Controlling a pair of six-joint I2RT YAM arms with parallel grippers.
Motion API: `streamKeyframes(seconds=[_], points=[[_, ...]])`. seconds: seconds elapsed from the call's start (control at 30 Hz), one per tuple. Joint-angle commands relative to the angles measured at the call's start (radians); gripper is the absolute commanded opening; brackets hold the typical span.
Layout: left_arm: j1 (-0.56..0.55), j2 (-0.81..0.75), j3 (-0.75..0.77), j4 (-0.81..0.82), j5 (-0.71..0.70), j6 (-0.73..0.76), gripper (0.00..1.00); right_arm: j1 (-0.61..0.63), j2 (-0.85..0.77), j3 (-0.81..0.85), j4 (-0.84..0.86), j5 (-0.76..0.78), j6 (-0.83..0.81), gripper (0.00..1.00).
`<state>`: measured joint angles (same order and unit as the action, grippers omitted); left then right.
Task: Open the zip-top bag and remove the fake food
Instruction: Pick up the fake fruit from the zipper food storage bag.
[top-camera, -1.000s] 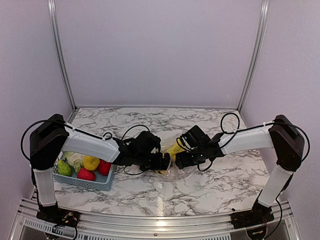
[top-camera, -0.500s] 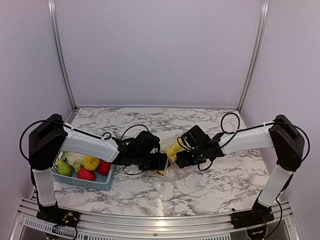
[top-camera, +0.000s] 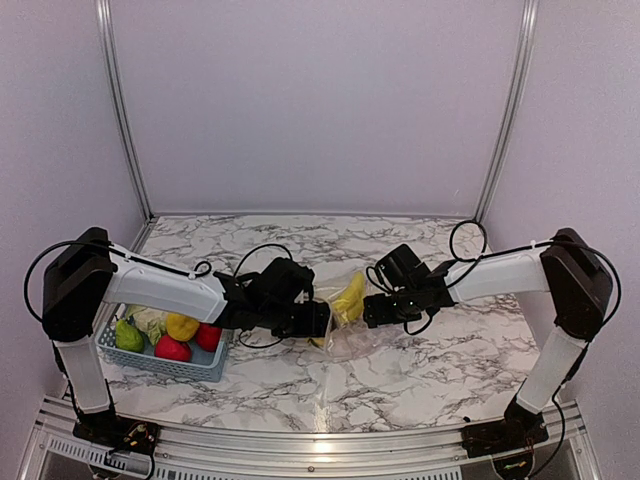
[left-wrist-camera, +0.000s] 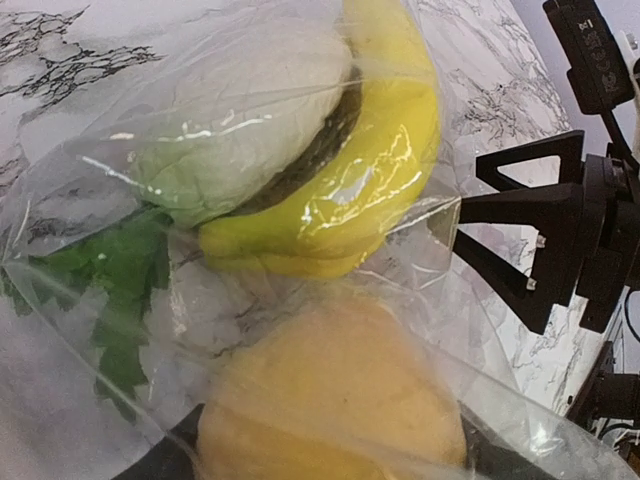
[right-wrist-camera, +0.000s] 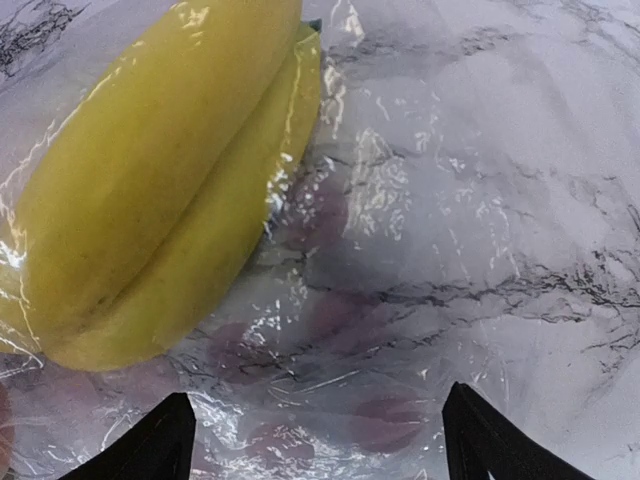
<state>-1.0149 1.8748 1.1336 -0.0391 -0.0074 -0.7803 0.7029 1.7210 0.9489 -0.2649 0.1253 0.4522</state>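
Zip-top bag (right-wrist-camera: 400, 200) lying flat on the marble table (top-camera: 430, 375), mid-width, between the two tools. Which way its mouth faces: cannot tell.

Inside the bag, a yellow banana bunch (right-wrist-camera: 150, 190), long axis slanting from near-left to far-right in the top view, neither tip clearly readable. Pressed into the bunch's inner curve, a pale green-white cabbage (left-wrist-camera: 240, 120), with a dark green leaf (left-wrist-camera: 115, 290) spread beside it under the film. Also inside, at the end nearest the left arm, an orange (left-wrist-camera: 330, 400).

Left tool (top-camera: 318, 320) entering from the left, clenched on the orange through the plastic, a sliver of dark finger at either side of the fruit.

Right tool (right-wrist-camera: 318, 445) entering from the right, released: fingers spread wide above a crinkled, glossy stretch of film just beside the bunch, grasping nothing.

At the near left of the table, well apart from the bag, a light blue lattice basket (top-camera: 165, 368) holding a green pear (top-camera: 128, 336), a lemon (top-camera: 182, 325) and red apples (top-camera: 173, 349).
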Motion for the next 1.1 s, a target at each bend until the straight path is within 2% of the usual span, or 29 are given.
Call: streamKeyframes(seconds=[0.0, 0.47, 0.6, 0.93, 1.07], points=[[-0.007, -0.04, -0.021, -0.019, -0.005, 0.016, 0.74, -0.013, -0.023, -0.01, -0.013, 0.013, -0.01, 0.83], [-0.007, -0.03, -0.027, -0.054, -0.015, 0.028, 0.94, -0.022, -0.023, -0.017, -0.013, 0.016, -0.019, 0.83], [-0.008, -0.038, -0.029, -0.065, -0.025, 0.033, 0.96, -0.028, -0.02, -0.019, -0.013, 0.018, -0.02, 0.83], [-0.008, -0.046, -0.028, -0.075, -0.04, 0.031, 0.89, -0.031, -0.018, -0.021, -0.011, 0.023, -0.021, 0.83], [-0.007, -0.063, -0.037, -0.093, -0.06, 0.028, 0.78, -0.032, -0.019, -0.02, -0.012, 0.028, -0.026, 0.82]])
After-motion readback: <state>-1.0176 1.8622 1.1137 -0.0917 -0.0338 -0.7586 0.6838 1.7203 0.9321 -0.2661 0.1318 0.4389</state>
